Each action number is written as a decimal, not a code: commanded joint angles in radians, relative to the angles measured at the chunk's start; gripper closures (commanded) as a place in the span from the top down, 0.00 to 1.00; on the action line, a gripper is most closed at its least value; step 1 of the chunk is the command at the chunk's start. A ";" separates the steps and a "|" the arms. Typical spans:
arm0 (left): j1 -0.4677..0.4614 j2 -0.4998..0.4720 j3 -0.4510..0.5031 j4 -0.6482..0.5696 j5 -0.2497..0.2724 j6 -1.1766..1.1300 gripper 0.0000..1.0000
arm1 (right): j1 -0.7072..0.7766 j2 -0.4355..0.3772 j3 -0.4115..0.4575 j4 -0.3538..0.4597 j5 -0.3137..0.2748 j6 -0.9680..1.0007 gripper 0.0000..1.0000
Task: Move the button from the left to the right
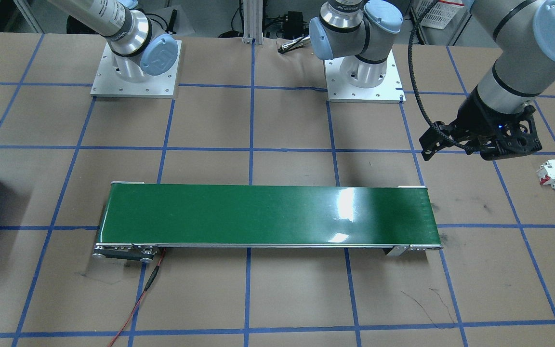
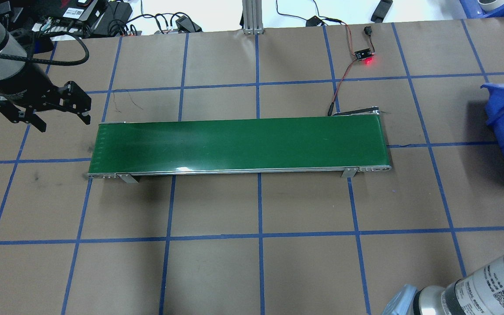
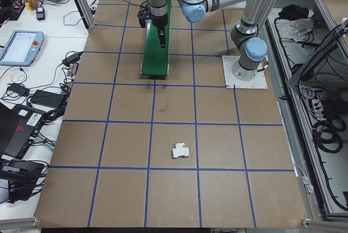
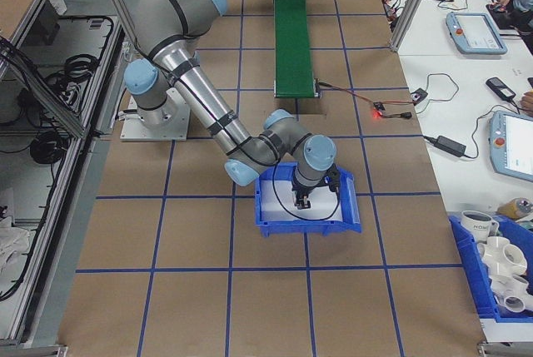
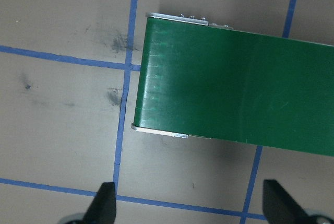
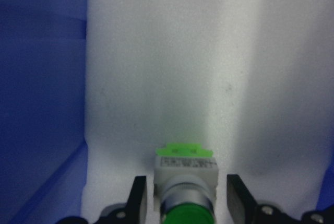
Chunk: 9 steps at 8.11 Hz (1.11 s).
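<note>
button [image 6: 186, 182] between right fingers [image 6: 138, 197], untouched

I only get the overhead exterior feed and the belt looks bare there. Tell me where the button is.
Observer: The button is inside the blue bin, in front of its white lining, as the right wrist view shows.
Operator: Report whether the right gripper grips it.
Observer: It does not seem to. The right gripper is down in the bin with its fingers on either side of the button, and a gap shows at the button's body.
Operator: Name anything else loose on the table.
Observer: A white block with red parts lies on the paper beyond the belt's left end, outside your view.
</note>
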 commanded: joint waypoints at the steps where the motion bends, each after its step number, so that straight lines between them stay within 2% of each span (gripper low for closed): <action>1: -0.019 -0.003 -0.004 0.003 -0.009 -0.014 1.00 | -0.002 -0.062 -0.001 -0.012 -0.035 -0.027 0.86; 3: -0.074 0.010 0.001 0.002 -0.003 -0.020 1.00 | -0.002 -0.145 0.001 0.013 -0.027 -0.017 0.87; 5: -0.121 0.021 0.001 -0.003 -0.001 -0.028 1.00 | 0.013 -0.295 0.001 0.150 -0.016 0.048 0.90; 6: -0.121 0.023 0.001 -0.004 -0.004 -0.028 1.00 | 0.077 -0.367 -0.001 0.190 0.015 0.162 0.99; 8: -0.117 0.001 0.002 0.005 -0.001 -0.026 1.00 | 0.240 -0.443 -0.007 0.322 0.031 0.348 1.00; 9: -0.117 0.001 0.002 0.003 -0.001 -0.026 1.00 | 0.325 -0.457 -0.007 0.344 0.078 0.413 1.00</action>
